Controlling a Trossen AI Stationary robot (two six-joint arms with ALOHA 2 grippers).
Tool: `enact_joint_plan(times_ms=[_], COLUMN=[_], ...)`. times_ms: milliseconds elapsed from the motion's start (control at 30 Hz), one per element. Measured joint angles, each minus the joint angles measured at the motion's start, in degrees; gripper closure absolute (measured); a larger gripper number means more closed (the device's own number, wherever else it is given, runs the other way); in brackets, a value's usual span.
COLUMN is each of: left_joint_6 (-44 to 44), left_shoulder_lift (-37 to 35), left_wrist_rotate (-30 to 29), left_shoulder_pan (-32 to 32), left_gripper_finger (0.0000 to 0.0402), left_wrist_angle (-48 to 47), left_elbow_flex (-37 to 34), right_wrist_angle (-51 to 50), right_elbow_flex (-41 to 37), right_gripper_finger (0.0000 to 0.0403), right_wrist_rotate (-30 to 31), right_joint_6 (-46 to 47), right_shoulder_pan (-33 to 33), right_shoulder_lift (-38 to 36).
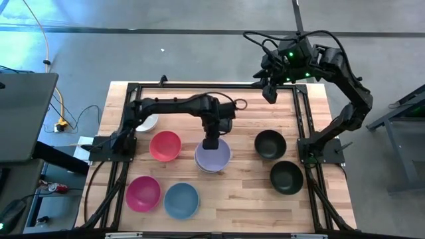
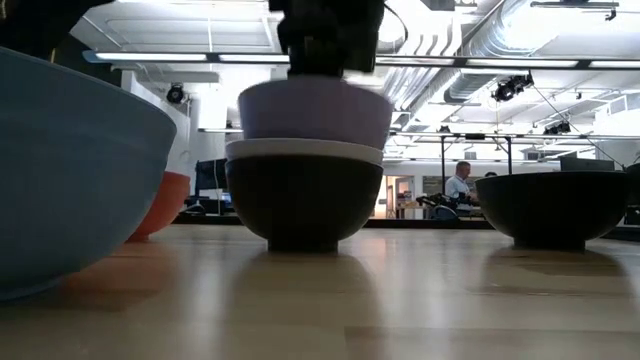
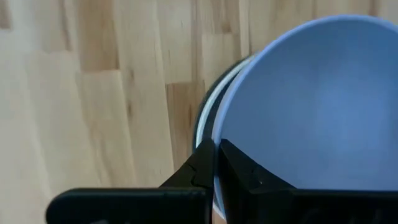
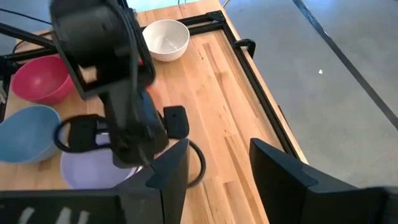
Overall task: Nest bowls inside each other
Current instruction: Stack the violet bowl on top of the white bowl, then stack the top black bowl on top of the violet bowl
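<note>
At table centre, the left gripper point(image 1: 211, 143) pinches the lavender bowl's point(image 1: 214, 157) thin rim, seating it in a white-and-black stack. It looks light, rigid, slippery. At two o'clock, the right gripper point(image 1: 270, 93) hovers partly open.

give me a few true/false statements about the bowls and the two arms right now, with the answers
1. The left end effector is shut on the rim of the lavender bowl. True.
2. The lavender bowl sits alone on the bare table. False: in the low view it tops a stack, over a white bowl and a black bowl.
3. The right end effector holds a black bowl. False: it is open and empty, raised over the table's far edge.
4. Two black bowls stand apart on the right side of the table. True.
5. The light blue bowl is nested inside the magenta pink bowl. False: they sit side by side.
</note>
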Motion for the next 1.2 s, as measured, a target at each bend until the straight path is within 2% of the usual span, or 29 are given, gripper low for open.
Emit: enact_joint_plan(times_ms=[233, 333, 700, 833, 1033, 1200], left_joint_6=[1.9, 2.0, 5.0, 7.6, 8.8, 8.3], left_shoulder_lift=[2.8, 2.8, 0.7, -1.7, -8.4, -14.7], left_wrist_rotate=[1.2, 2.3, 5.6, 7.0, 6.3, 2.7], left_shoulder_pan=[0.7, 1.2, 2.6, 3.7, 9.7, 14.5], left_gripper_finger=[0.0400, 0.0383, 0.0221, 0.0178, 0.0165, 0.0171], left_wrist_angle=[-0.8, -0.6, -0.2, -2.6, -7.7, -11.3], left_elbow_flex=[0.0, 0.0, 0.1, 0.2, 0.1, -2.3], right_wrist_angle=[0.0, 0.1, 1.2, 0.7, -4.2, -8.7], right_elbow_flex=[0.0, 0.0, 0.0, 0.0, 0.0, 0.0], right_gripper_finger=[0.0242, 0.0242, 0.0242, 0.0242, 0.0242, 0.0242], right_wrist_rotate=[0.0, 0.0, 0.0, 0.0, 0.0, 0.0], right_joint_6=[-1.2, -2.0, -2.7, -2.6, -0.1, 2.2], right_shoulder_pan=[0.0, 0.0, 0.0, 0.0, 0.0, 0.1], right_shoulder_lift=[0.0, 0.0, 0.0, 0.0, 0.6, 2.0])
